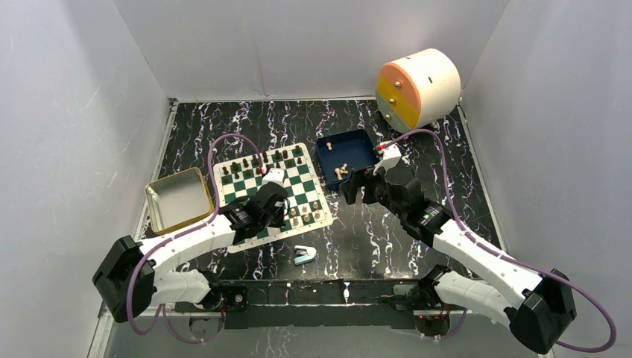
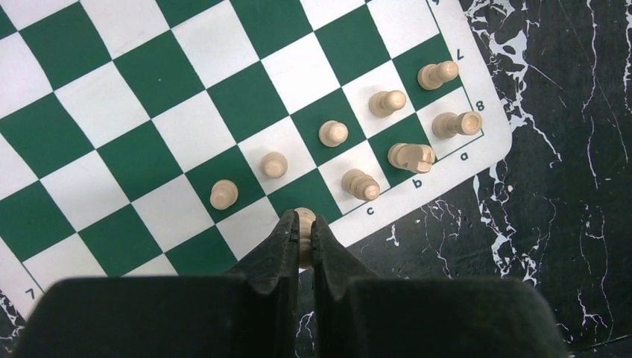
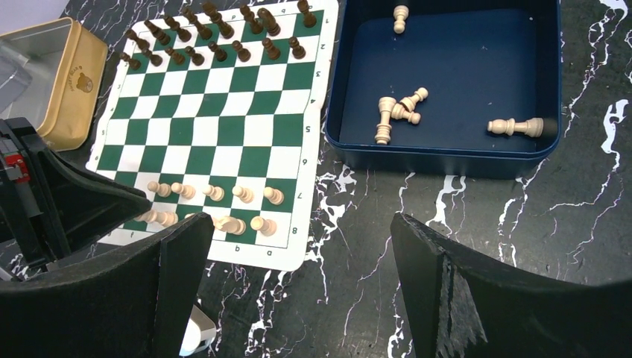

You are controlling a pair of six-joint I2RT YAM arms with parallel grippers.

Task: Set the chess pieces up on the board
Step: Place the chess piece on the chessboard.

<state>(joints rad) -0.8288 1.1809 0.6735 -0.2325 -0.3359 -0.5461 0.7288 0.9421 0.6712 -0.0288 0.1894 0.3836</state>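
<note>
The green and white board (image 1: 246, 183) lies left of centre; it also shows in the left wrist view (image 2: 134, 127) and in the right wrist view (image 3: 223, 127). Dark pieces (image 3: 216, 33) stand in its far rows. Several tan pieces (image 2: 333, 133) stand in its near rows. My left gripper (image 2: 303, 227) is shut on a tan piece (image 2: 304, 218) at the board's near edge, by column c. My right gripper (image 3: 298, 253) is open and empty over the table, near the dark blue tray (image 3: 447, 153), which holds several tan pieces (image 3: 395, 112) lying down.
An open gold tin (image 1: 177, 198) sits left of the board. A small light-blue object (image 1: 304, 255) lies in front of the board. A white and orange drum (image 1: 417, 88) stands at the back right. White walls close in the table.
</note>
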